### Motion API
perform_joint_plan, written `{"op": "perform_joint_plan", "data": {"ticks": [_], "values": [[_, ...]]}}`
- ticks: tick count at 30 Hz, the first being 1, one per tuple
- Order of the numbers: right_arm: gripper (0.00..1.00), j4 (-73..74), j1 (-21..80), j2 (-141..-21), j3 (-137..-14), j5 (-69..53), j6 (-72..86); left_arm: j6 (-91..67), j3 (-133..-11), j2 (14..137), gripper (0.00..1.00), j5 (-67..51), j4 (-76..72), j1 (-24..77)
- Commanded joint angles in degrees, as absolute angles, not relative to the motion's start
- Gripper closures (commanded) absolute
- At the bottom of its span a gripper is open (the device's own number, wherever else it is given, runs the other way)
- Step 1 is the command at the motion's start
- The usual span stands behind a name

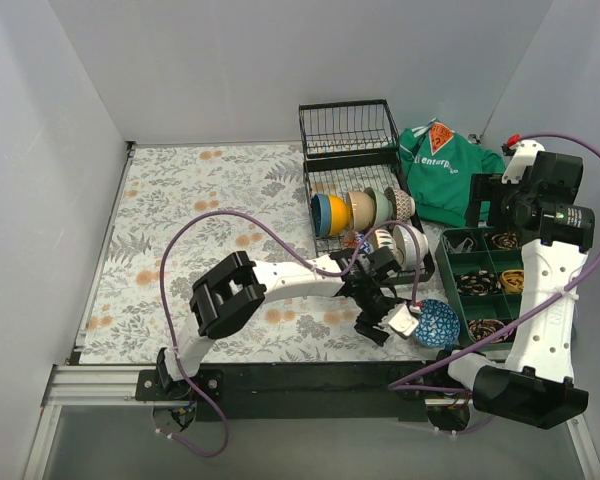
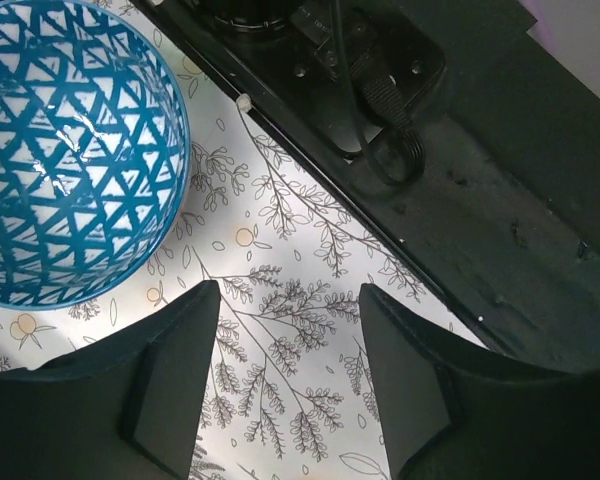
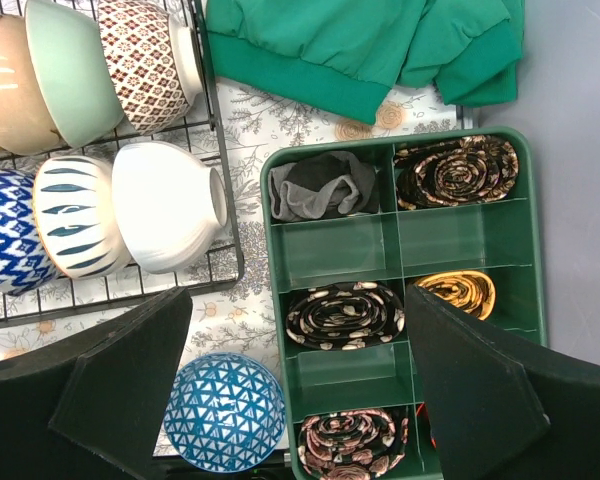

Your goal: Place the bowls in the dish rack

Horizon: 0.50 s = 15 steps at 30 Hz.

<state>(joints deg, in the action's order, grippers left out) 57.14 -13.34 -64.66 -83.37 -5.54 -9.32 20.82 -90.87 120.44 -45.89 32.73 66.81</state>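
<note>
Blue triangle-patterned bowl (image 2: 70, 150) upright on table, at 5 o'clock from dish rack (image 1: 310, 195); other bowls racked. My left gripper (image 2: 290, 330) part-open, empty, at bowl's 9 o'clock, seemingly not touching. Step: approach. Next: straddle rim, close. Right gripper (image 3: 298, 300) wide open, empty.

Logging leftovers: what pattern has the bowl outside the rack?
Blue with white triangles; the small round ceramic bowl shows best in left wrist view.

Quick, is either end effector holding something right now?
Left end effector: open, holding nothing; the blue patterned bowl sits beside it.
Right end effector: wide open, holding nothing.
</note>
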Motion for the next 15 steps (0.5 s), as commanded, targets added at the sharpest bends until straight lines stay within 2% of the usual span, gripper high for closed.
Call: {"op": "perform_joint_plan", "data": {"ticks": [1, 7, 15], "values": [[0.04, 56.87, -13.71, -63.54, -82.79, -5.98, -9.75, 21.97, -92.02, 118.57, 0.44, -43.78, 32.52, 67.06], [0.04, 56.43, -13.80, -63.99, -83.85, -5.80, -9.76, 24.78, -82.54, 111.02, 0.46, -38.67, 28.23, 66.36], [0.04, 55.99, -13.71, -64.34, -83.67, -5.71, -8.53, 23.65, -75.76, 107.23, 0.43, -41.22, 8.19, 65.92]]}}
